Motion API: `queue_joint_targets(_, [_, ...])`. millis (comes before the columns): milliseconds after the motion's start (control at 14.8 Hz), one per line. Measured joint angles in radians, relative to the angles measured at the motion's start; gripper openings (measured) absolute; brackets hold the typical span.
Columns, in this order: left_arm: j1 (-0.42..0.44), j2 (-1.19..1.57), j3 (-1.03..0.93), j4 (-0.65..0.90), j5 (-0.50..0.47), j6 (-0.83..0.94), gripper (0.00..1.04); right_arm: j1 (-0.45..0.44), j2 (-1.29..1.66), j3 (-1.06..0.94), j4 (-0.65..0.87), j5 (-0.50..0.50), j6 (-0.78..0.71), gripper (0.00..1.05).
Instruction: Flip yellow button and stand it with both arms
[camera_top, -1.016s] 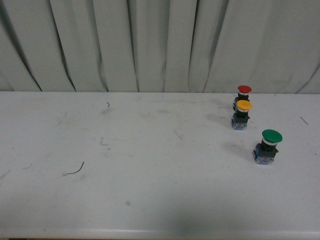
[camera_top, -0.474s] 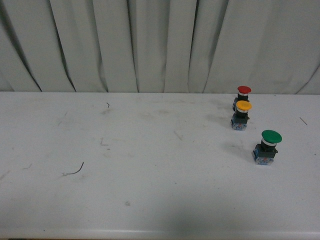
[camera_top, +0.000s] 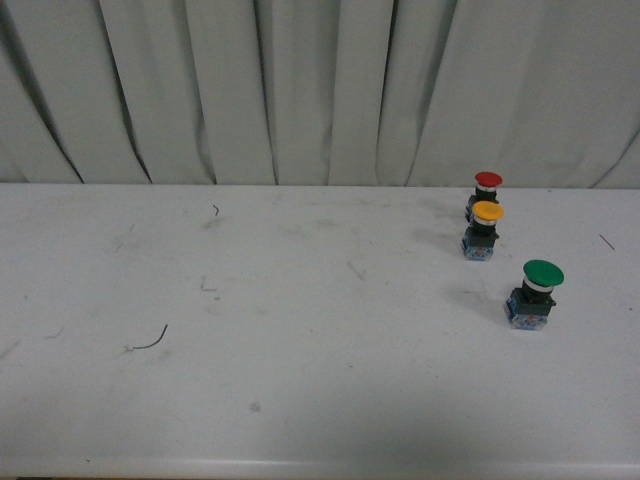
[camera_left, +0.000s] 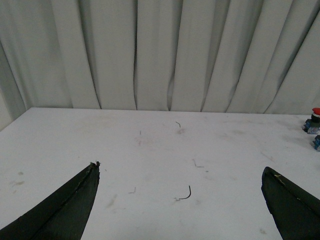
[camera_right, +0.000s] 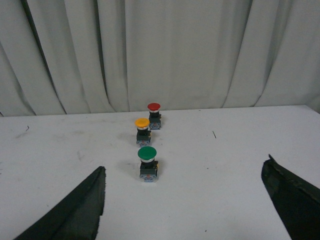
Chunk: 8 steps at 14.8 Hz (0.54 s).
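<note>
Three buttons are standing cap-up near the worktop's (camera_top: 250, 400) far right edge; the yellow button (camera_top: 483, 229) is sitting just before the red (camera_top: 486, 192), the green (camera_top: 535, 293) nearer. Both grippers (camera_left: 180, 200) (camera_right: 182, 200) are hanging spread wide and empty, well back, seemingly finished.

The yellow button (camera_top: 487, 230) stands hemmed in at the desk's (camera_top: 300, 300) right: the red button (camera_top: 487, 193) is just behind it, the green button (camera_top: 535, 294) near its front right. Its left side opens onto bare desk, curtain (camera_top: 320, 90) well behind.
</note>
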Motion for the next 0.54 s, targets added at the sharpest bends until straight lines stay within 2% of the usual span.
queue_joint_targets(68, [0.000, 0.000, 0.000, 0.000, 0.000, 0.000, 0.98, 0.000, 0.000, 0.000, 0.000, 0.000, 0.000, 1.00])
queue_joint_targets(135, [0.000, 0.000, 0.000, 0.000, 0.000, 0.000, 0.98, 0.000, 0.000, 0.000, 0.000, 0.000, 0.000, 0.97])
queue_joint_targets(542, [0.000, 0.000, 0.000, 0.000, 0.000, 0.000, 0.98, 0.000, 0.000, 0.000, 0.000, 0.000, 0.000, 0.98])
